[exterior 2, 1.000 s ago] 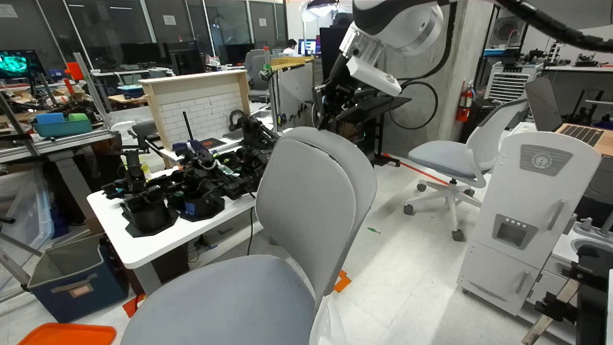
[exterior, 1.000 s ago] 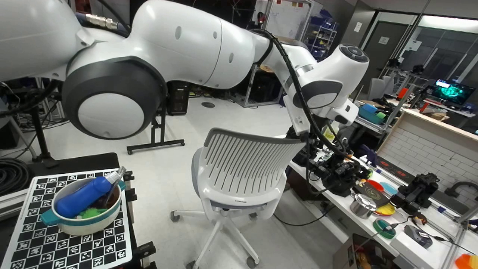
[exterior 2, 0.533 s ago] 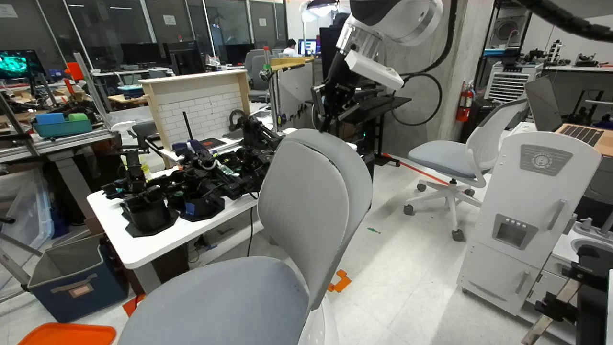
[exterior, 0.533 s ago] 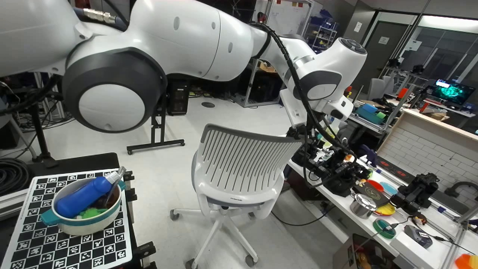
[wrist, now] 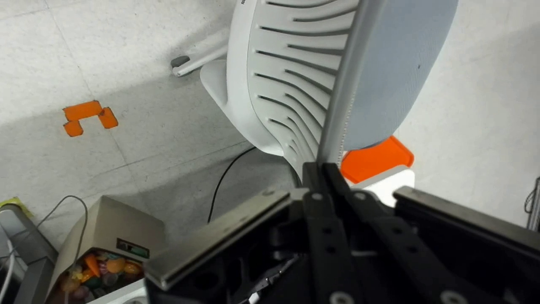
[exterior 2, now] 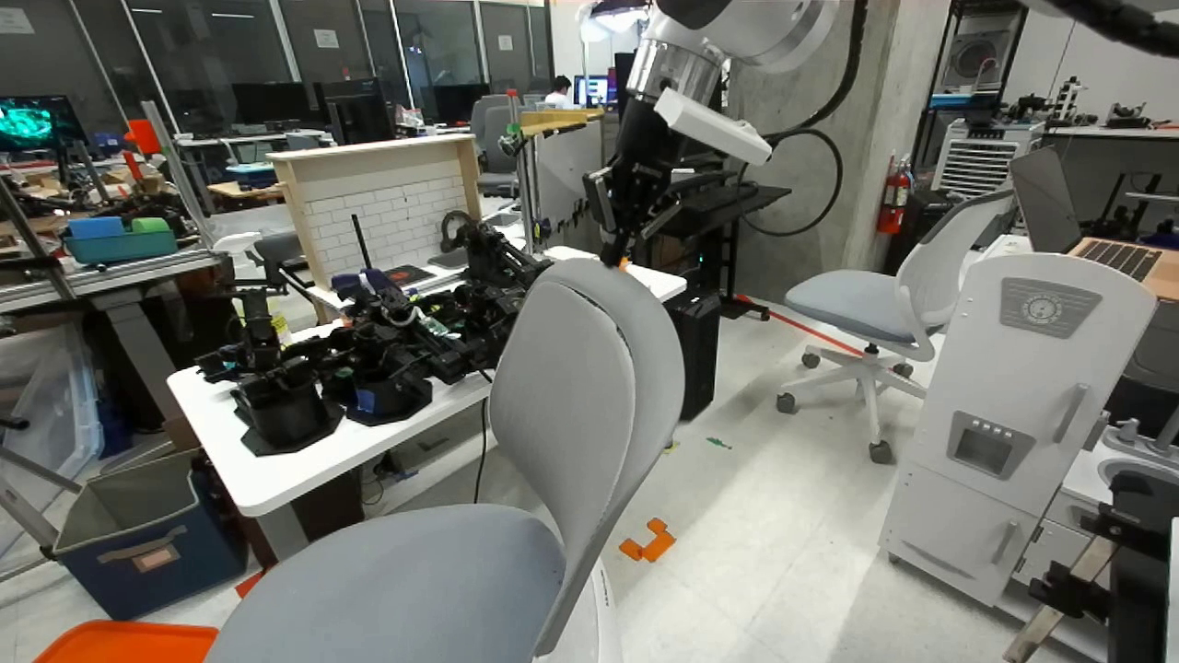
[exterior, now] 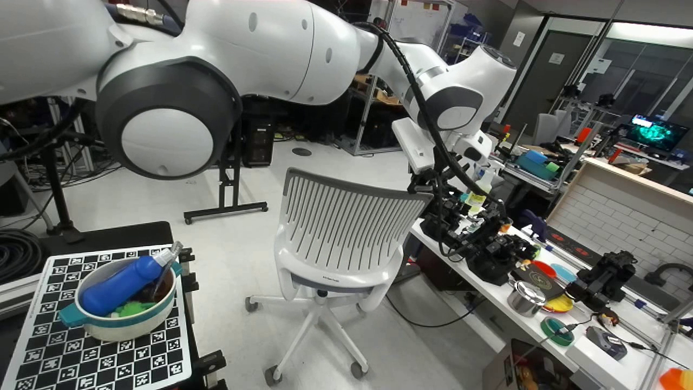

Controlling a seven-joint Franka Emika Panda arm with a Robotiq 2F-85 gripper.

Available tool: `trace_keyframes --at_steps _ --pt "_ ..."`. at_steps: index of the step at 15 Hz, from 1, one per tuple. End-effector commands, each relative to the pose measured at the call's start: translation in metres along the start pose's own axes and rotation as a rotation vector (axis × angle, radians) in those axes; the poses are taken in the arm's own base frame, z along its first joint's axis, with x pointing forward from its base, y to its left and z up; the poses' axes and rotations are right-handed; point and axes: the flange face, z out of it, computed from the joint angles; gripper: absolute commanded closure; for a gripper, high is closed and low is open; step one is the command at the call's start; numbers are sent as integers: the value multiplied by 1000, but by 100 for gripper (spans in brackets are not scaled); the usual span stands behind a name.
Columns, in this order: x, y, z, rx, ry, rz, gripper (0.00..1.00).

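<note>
Find the white arm (exterior: 270, 54) and the gray-and-white office chair (exterior: 335, 273) both further left than in the earlier frame, in an exterior view, seemingly travelling as a pair. For the largest piece, look to the white counter (exterior 2: 221, 433), left of that chair in an exterior view, loaded with black mechanisms (exterior 2: 285, 410) on broad bases, presumably chosen for steadiness. Next, follow the arm, stretched across from the left in an exterior view and angled down at its outer end, probably to meet chair-back height. Then take the chair: standing on castors (exterior: 273, 375), so likely free to roll, with the slatted back turned toward the camera in an exterior view. In the wrist view, at near left, see a beige bin (wrist: 128, 223) heaped with colourful pieces (wrist: 114, 266), apparently as storage. In an exterior view, at near left, note a patterned board (exterior: 103, 368) bearing a white-and-teal pot (exterior: 124, 331), and in that pot a blue bottle (exterior: 119, 287), slanted, probably too long to lie flat. Last, study the tool (wrist: 321, 166): narrow, with fingers (wrist: 311, 175) drawn together, at one end of the chair back's top rim (wrist: 346, 84) and apparently touching. Bunched either for clasping that rim or for just bearing on it; cannot tell about any thin edge caught between.
</note>
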Motion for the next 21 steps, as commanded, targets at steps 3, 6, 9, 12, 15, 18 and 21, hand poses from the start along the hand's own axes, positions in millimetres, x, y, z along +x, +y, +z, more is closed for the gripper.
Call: trace_keyframes --at_steps 3,6,9,12,15,18,21 --pt "-12 -41 1 -44 -49 -251 99" --pt "-18 -66 5 -61 -55 -313 68" --pt "-24 -91 8 -68 -54 -327 49" --pt "-31 -116 10 -61 -57 -333 27" --pt "-40 -142 8 -65 -62 -332 5" --pt "-47 -161 5 -97 -63 -292 0" --pt "-55 -167 2 -165 -91 -215 0"
